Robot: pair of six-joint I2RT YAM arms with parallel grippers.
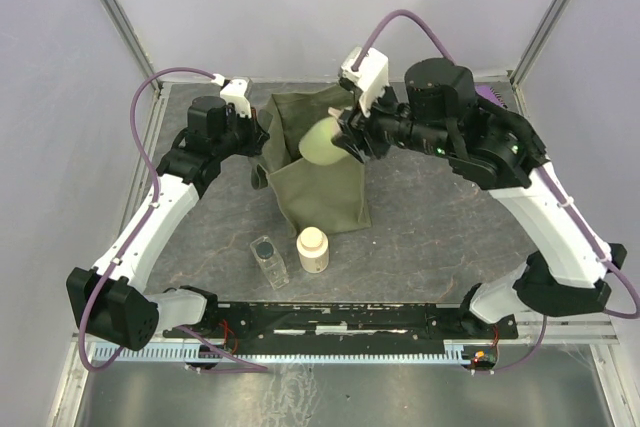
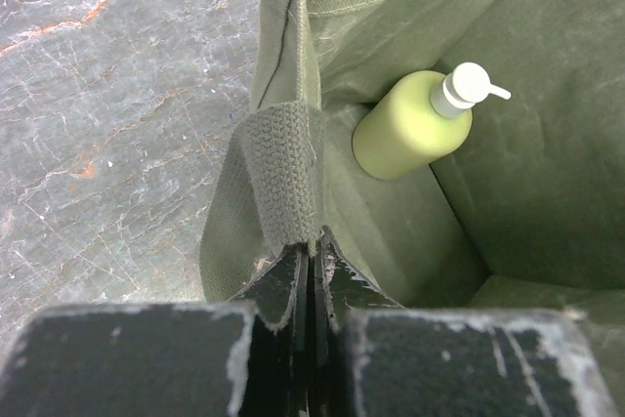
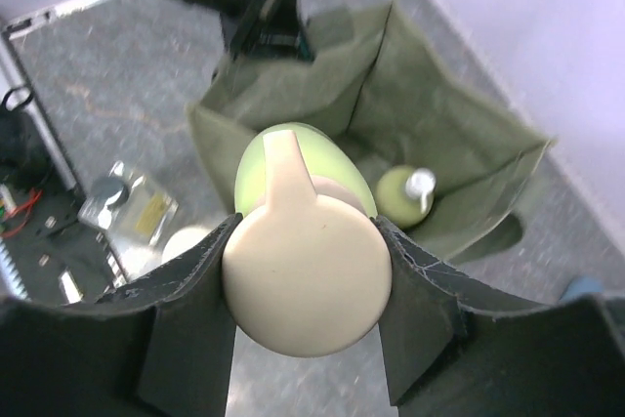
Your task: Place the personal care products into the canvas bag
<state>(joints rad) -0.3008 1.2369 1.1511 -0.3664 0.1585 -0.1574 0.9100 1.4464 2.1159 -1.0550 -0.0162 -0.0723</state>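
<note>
Canvas bag (image 1: 325, 197) mouth open, left gripper (image 2: 312, 249) pinching rim, green bottle (image 1: 322, 142) above.

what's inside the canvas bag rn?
One yellow-green pump bottle lies inside the canvas bag, against a wall. The round green bottle is over the opening in the right gripper. Part of the bag's floor is hidden.

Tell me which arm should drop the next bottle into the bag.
Right. The right gripper grips the round green bottle above the open canvas bag; the left gripper is clamped on the bag's handle.
</note>
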